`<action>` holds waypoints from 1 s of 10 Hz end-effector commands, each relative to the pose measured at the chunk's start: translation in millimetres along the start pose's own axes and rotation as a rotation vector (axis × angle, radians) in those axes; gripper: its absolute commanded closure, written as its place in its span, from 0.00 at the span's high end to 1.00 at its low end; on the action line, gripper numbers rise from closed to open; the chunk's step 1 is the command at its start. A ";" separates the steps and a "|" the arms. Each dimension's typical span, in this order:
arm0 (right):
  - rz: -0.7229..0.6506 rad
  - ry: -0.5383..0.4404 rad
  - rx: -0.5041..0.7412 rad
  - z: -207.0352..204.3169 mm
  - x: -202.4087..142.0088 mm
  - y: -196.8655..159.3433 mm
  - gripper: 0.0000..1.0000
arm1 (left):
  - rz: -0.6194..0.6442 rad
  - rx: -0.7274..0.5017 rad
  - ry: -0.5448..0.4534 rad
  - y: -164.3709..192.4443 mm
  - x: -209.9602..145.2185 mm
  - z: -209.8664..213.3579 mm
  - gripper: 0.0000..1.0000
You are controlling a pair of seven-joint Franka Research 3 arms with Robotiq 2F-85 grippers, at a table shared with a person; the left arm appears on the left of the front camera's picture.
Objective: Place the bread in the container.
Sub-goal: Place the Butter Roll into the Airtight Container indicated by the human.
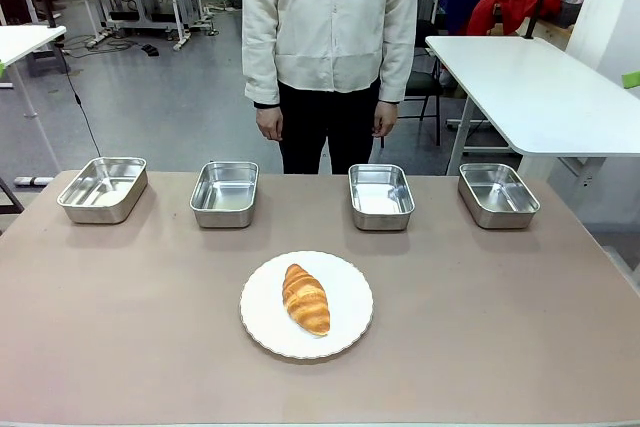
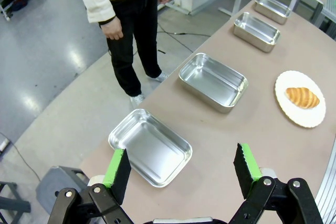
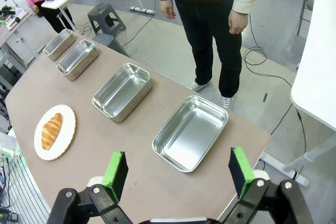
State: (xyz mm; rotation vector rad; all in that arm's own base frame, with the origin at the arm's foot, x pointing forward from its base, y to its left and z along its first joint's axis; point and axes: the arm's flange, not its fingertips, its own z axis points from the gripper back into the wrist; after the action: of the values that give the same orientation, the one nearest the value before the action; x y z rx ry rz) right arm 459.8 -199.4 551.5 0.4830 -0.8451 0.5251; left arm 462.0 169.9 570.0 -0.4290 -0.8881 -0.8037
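Brown bench (image 1: 500, 327) with four steel trays (image 1: 225, 192) ranged along its far edge; the bread (image 1: 306, 298) is shown on a white plate (image 1: 262, 322) nearer the robot, well apart from them. It would best be pinched across its middle and lifted clear. Left gripper (image 2: 181, 149) and right gripper (image 3: 177, 151) are spread wide, holding nothing.

Right fingers (image 3: 116, 169) spread wide, empty; nearest tray (image 3: 190, 132) just ahead; bread (image 3: 51, 130) on plate (image 3: 68, 123), well apart.
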 end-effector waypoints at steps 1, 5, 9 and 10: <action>0.002 -0.003 0.001 -0.1 0.7 0.5 1.00 | -0.008 -0.005 -0.002 -0.5 -0.7 1.1 1.00; 0.002 -0.003 0.001 -0.1 0.7 0.5 1.00 | -0.008 -0.005 -0.002 -0.5 -0.7 1.1 1.00; 0.002 -0.003 0.001 -0.1 0.7 0.5 1.00 | -0.008 -0.005 -0.002 -0.5 -0.7 1.1 1.00; 0.002 -0.003 0.001 -0.1 0.7 0.5 1.00 | -0.008 -0.005 -0.002 -0.5 -0.7 1.1 1.00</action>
State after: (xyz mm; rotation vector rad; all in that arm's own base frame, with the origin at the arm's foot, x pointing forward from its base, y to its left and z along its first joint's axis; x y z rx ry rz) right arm 459.8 -199.4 551.5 0.4830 -0.8451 0.5251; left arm 462.0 170.0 570.0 -0.4290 -0.8881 -0.8037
